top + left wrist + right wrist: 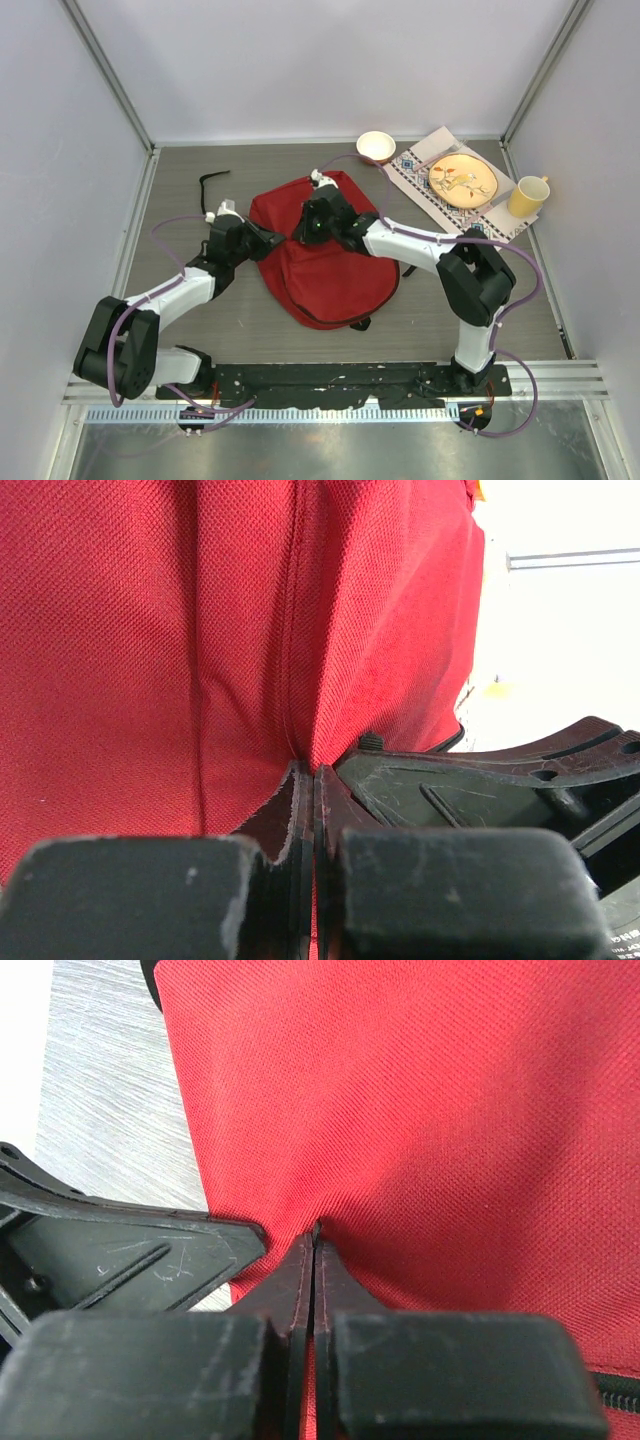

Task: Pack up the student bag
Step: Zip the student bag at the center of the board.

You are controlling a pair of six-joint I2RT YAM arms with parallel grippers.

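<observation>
The red student bag (330, 265) lies flat in the middle of the table, its black strap end at the near edge. My left gripper (268, 240) is at the bag's left edge, shut on a pinched fold of its red fabric (250, 640). My right gripper (312, 222) is over the bag's upper middle, shut on another fold of the fabric (430, 1110). A dark zipper (620, 1398) shows at the lower right of the right wrist view.
A thin black strap lies on the table at the back left. A small white bowl (375, 146) stands at the back. An orange plate (462, 180) rests on a patterned cloth (415, 170) at the back right, with a yellow mug (527, 196) beside it.
</observation>
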